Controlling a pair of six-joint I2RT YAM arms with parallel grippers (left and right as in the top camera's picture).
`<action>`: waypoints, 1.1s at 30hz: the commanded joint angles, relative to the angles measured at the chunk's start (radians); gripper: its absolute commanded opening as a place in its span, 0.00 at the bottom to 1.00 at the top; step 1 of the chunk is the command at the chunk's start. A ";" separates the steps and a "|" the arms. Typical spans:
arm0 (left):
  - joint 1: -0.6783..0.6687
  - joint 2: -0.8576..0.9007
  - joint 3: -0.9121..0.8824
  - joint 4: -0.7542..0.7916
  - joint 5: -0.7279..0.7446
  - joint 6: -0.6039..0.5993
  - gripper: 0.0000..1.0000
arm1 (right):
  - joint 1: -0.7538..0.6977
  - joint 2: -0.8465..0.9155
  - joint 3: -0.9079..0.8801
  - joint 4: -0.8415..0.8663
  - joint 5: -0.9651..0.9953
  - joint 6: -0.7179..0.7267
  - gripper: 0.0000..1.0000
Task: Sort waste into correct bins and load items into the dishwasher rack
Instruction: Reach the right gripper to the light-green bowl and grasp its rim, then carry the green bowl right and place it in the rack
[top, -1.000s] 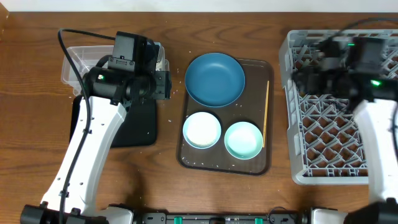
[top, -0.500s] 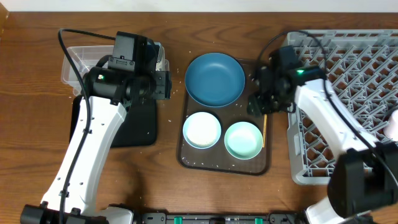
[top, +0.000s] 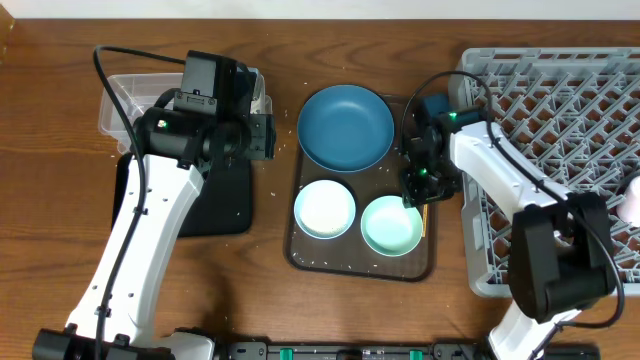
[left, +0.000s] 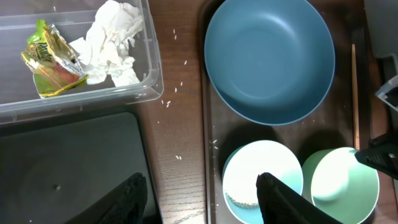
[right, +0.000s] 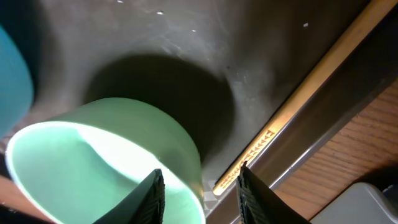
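A dark-blue bowl-plate (top: 346, 127) and two pale bowls (top: 324, 208) (top: 391, 224) sit on the brown serving tray (top: 300, 255). The chopstick (top: 429, 150) lies along the tray's right edge. My right gripper (top: 418, 190) is open and low over the right bowl's (right: 93, 162) rim, with one finger over the bowl's inside and the other by the chopstick's (right: 311, 87) end. My left gripper (left: 202, 193) is open and empty, hovering beside the clear tub (top: 120, 100). The tub holds napkins (left: 115, 40) and the wrapper (left: 53, 62). Rice shows in the left bowl (left: 261, 180).
The black tray (top: 225, 205) lies in front of the tub, under my left arm. The grey rack (top: 560, 170) stands at the right with a pinkish cup (top: 632, 200) at its right edge. Loose rice grains (left: 168, 102) dot the wood between tub and serving tray.
My right arm has swung from over the rack to the serving tray's right side and come down at the right bowl and chopstick. The left arm has not moved.
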 joint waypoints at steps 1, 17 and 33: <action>0.000 0.006 0.000 -0.002 -0.009 0.006 0.59 | 0.026 0.034 -0.011 0.004 0.028 0.047 0.33; 0.000 0.006 -0.001 -0.003 -0.009 0.006 0.60 | 0.001 -0.008 0.089 -0.025 0.213 0.096 0.01; 0.000 0.006 -0.001 -0.003 -0.009 0.006 0.59 | -0.270 -0.230 0.260 0.489 0.688 0.009 0.01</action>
